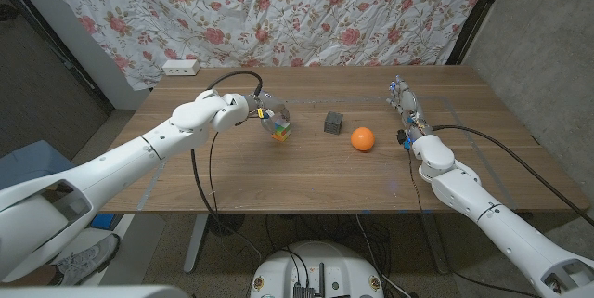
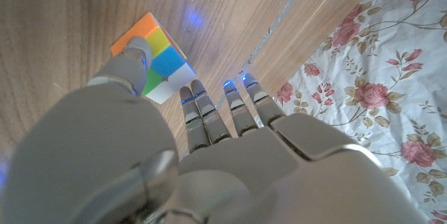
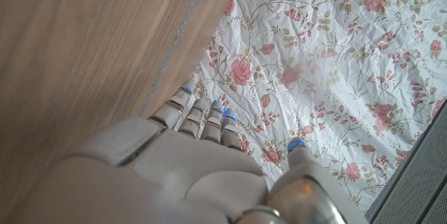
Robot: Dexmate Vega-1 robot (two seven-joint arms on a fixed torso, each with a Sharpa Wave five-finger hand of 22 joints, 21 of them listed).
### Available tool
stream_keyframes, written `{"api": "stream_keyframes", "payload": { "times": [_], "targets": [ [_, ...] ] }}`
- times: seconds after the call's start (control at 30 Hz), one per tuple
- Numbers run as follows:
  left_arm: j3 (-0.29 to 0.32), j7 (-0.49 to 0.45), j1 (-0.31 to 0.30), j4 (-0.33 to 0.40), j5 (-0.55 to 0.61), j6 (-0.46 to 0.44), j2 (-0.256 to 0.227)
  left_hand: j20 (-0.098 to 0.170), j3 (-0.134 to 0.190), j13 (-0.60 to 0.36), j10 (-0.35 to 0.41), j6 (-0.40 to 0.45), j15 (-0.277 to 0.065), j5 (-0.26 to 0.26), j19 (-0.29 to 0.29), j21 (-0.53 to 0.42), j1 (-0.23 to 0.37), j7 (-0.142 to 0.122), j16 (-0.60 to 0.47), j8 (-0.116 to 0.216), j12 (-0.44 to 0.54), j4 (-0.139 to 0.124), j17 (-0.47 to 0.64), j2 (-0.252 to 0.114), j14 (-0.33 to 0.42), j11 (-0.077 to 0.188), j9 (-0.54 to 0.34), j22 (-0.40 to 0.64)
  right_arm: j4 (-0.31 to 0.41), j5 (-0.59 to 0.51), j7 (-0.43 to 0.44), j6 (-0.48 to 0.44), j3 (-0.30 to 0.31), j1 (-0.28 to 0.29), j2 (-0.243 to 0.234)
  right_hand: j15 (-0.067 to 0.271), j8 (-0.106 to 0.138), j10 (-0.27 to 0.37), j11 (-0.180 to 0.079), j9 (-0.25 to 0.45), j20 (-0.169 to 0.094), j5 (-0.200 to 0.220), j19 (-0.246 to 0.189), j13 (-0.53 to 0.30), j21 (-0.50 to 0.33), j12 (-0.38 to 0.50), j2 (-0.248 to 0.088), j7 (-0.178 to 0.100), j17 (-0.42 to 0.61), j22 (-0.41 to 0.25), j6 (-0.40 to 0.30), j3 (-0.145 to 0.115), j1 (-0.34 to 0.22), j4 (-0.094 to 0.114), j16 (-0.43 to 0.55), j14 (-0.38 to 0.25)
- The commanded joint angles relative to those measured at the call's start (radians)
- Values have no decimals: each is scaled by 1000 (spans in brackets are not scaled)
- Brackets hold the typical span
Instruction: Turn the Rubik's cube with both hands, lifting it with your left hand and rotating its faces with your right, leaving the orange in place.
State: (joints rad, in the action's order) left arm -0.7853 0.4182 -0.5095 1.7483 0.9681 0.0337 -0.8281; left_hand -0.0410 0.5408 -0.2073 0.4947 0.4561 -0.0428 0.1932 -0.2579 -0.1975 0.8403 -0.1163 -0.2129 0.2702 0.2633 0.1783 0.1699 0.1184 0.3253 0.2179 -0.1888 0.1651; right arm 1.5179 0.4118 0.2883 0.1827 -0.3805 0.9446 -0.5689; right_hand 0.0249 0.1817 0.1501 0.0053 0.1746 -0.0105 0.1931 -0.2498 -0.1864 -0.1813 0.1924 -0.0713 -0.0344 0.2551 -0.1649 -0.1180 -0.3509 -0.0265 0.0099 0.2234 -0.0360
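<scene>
Head view | left robot hand point(image 1: 264, 112) open around the Rubik's cube point(image 1: 279, 131) | orange point(image 1: 362, 138) right of the cube on table point(image 1: 232, 177) | right robot hand point(image 1: 405, 103) holds nothing, fingers straight

This looks like a makeshift robot test room or lab rather than a home. A wooden table point(image 1: 306, 163) on a metal frame stands before a floral bedsheet point(image 1: 278, 10) hung as a backdrop beyond the fingers, with bare grey walls point(image 1: 548, 29) at either side. A white power strip point(image 1: 180, 67) lies at the table's far edge, and black cables point(image 1: 209, 196) trail underneath.
</scene>
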Motion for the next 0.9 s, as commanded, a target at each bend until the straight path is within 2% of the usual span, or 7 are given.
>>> {"api": "stream_keyframes", "payload": {
  "times": [0.03,0.47,0.77,0.9],
  "targets": [
    [1,-41,-2,-14,-4,21,-2,8,-10,-8,27,33,-145,9,-16,-4,15,1,-4,13,11,-2,5,-3,20,0,-5,4,-8,-1,1,1,-1,-3,4,-1,7,11,1,1,0,8,-7,0,-7,3,-30,0,2,-2,-6,0,0,4,3,-12],
    [1,-50,-7,-13,-3,17,3,22,-21,-17,61,58,-148,10,-30,-2,28,-2,-6,20,18,-4,6,-11,42,0,-8,4,-20,1,-4,9,-3,-8,9,-1,7,12,0,1,0,8,-7,0,-7,3,-31,0,2,-2,-9,0,0,5,2,-12],
    [-2,-65,-9,-13,7,16,4,17,-31,-28,100,66,-151,10,-43,-1,37,-1,-9,21,31,-6,8,-21,65,-1,-10,4,-23,2,-6,10,-3,-9,10,0,8,12,0,2,0,8,-7,0,-7,2,-32,0,1,-2,-11,-1,0,6,2,-12],
    [1,-81,-16,-9,13,10,3,17,-39,-39,130,99,-155,10,-57,-2,46,0,-13,34,41,-6,9,-30,84,0,-12,4,-24,2,-7,10,-4,-10,10,0,8,12,-1,2,0,8,-7,0,-7,3,-33,0,2,-2,-13,-1,0,7,2,-12]
  ]
}}
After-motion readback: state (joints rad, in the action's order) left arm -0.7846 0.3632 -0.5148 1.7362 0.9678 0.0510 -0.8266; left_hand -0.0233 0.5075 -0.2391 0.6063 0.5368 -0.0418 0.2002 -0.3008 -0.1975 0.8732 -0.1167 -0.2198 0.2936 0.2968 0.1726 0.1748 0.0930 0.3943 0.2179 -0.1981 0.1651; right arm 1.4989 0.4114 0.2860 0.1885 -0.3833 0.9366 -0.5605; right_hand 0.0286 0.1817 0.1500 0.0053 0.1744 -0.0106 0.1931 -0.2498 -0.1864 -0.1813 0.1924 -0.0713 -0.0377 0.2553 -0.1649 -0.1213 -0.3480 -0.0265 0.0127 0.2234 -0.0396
